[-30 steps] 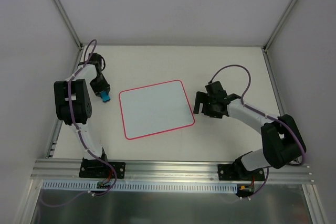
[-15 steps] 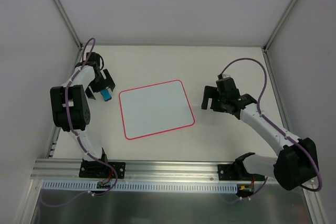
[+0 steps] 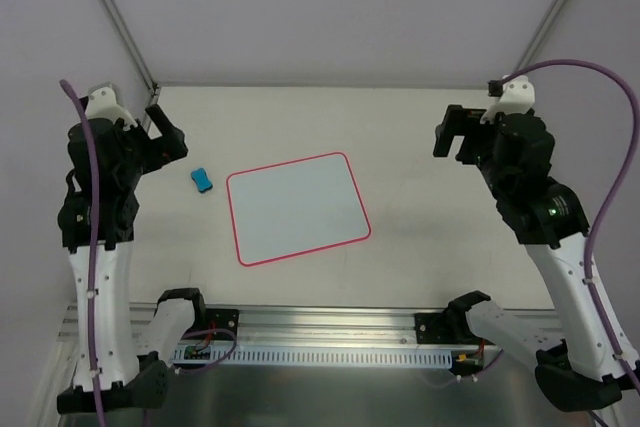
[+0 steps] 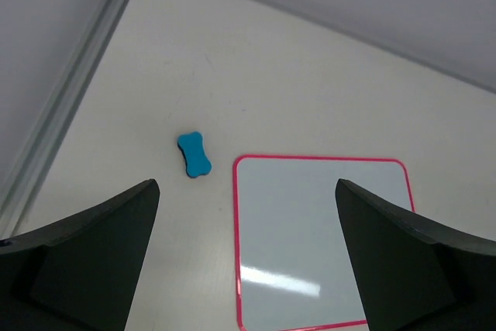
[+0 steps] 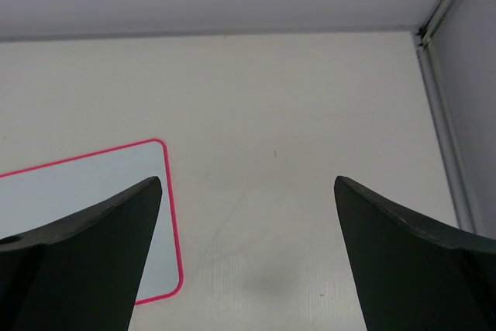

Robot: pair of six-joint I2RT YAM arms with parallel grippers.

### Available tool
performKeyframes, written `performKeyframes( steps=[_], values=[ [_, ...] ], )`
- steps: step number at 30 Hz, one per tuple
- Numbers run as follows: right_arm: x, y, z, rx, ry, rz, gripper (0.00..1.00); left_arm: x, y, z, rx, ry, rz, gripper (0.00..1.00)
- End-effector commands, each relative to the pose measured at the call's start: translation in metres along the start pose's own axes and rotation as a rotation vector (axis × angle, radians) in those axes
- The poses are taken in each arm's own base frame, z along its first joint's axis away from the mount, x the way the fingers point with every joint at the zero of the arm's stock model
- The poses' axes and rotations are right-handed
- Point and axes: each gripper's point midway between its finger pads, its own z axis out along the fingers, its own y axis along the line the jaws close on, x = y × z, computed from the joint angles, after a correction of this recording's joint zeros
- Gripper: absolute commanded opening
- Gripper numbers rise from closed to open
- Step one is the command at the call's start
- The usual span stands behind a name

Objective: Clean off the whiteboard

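The blank whiteboard is seen lying flat mid-counter, a blue eraser is set near its far-left corner, and farther back the left pincer and right pincer are held aloft, released and grasping nothing.

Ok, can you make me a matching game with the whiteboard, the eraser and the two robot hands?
Things:
1 whiteboard
2 eraser
3 left gripper
4 right gripper

Descriptions:
A small and blue, lying on the table
B open, raised on the right side
C white with a pink edge, no scribbles
D open, raised on the left side

Pairs: 1-C, 2-A, 3-D, 4-B
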Motion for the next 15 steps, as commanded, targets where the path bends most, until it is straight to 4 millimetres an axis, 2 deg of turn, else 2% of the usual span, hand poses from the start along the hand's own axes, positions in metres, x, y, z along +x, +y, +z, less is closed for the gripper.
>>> performKeyframes(
  steps=[1,2,5,6,11,15],
  values=[
    [-0.039,-0.027,-0.031,0.083,-0.110,-0.112,0.99,-0.021,-0.007,-0.042,0.043,-0.068,0.079,0.99],
    [-0.051,-0.029,-0.040,0.086,-0.146,-0.112,0.99,-0.039,-0.011,-0.061,0.056,-0.127,0.081,0.99],
    [-0.068,-0.035,-0.059,0.092,-0.208,-0.127,0.99,-0.055,-0.021,-0.085,0.086,-0.175,0.092,0.99],
    [-0.074,-0.037,-0.065,0.094,-0.228,-0.126,0.99,-0.068,-0.025,-0.098,0.101,-0.216,0.099,0.99],
    [-0.088,-0.045,-0.085,0.115,-0.284,-0.131,0.99,-0.098,-0.030,-0.127,0.103,-0.319,0.094,0.99],
    [-0.091,-0.049,-0.093,0.121,-0.308,-0.113,0.99,-0.107,-0.027,-0.135,0.079,-0.349,0.101,0.99]
  ],
)
